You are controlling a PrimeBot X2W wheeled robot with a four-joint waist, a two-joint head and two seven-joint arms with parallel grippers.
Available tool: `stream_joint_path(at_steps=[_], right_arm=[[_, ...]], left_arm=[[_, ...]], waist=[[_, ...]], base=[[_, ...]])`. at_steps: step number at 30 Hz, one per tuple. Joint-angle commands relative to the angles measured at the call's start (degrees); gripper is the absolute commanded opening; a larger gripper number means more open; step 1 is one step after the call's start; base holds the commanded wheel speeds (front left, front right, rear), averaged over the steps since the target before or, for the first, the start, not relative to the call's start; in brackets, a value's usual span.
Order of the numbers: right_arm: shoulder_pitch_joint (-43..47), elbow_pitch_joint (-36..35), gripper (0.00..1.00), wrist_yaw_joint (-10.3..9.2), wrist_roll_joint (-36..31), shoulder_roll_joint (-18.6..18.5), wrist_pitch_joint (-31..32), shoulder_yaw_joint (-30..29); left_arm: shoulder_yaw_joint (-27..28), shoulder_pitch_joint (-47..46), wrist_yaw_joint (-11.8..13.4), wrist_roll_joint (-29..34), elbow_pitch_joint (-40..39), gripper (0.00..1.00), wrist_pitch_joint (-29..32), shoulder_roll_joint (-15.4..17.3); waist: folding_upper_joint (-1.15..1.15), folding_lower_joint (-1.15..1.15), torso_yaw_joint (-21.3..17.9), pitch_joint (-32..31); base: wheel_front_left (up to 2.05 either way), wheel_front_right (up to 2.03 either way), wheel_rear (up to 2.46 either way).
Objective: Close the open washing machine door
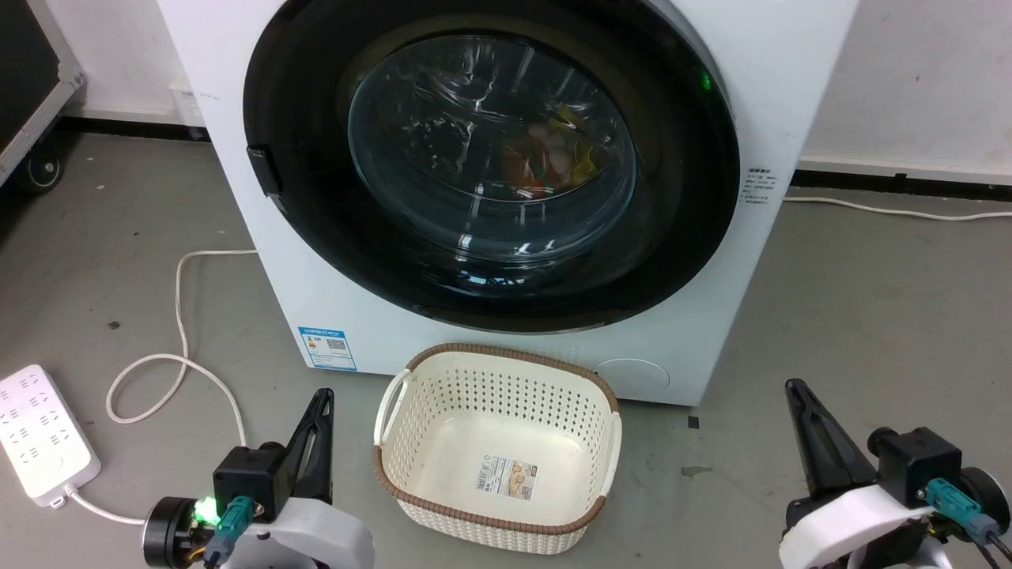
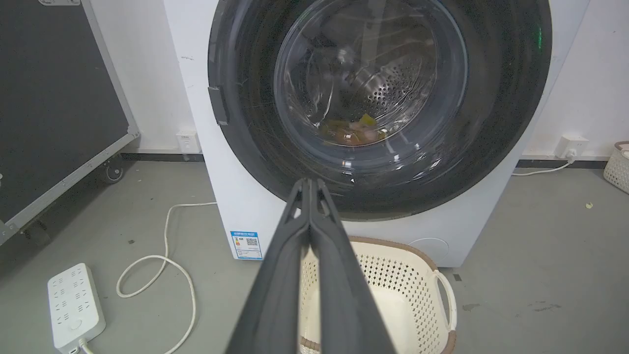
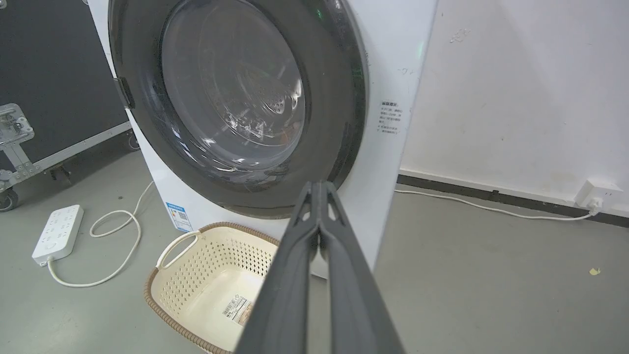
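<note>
The washing machine is white and stands on the grey floor. Its round door, with a glossy black rim and a clear glass bowl, lies flat against the machine's front. Coloured laundry shows through the glass. My left gripper is shut and holds nothing, low at the left, well short of the door. Low at the right, my right gripper is shut too and holds nothing.
A cream perforated basket stands open on the floor right before the machine, between my grippers. A white power strip with a looping cable lies at the left. A black wheeled case stands further left.
</note>
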Motion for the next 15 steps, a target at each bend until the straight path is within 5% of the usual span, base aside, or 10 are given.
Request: stream_joint_path(at_steps=[1,15], right_arm=[[1.01,-0.62,0.0,-0.03,-0.5,0.2,0.49,0.15],[1.21,-1.82,0.0,-0.03,-1.25,0.23,2.15,0.53]], left_arm=[[0.11,0.72,0.54,0.55,-0.57,0.0,0.47,0.03],[0.53,0.85,1.34,1.19,-1.68,0.0,2.11,0.03]], waist=[[0.0,-0.01,-0.01,0.03],[0.0,-0.01,-0.17,0.32]], base=[[0.0,0.0,0.0],[0.0,0.0,0.0]])
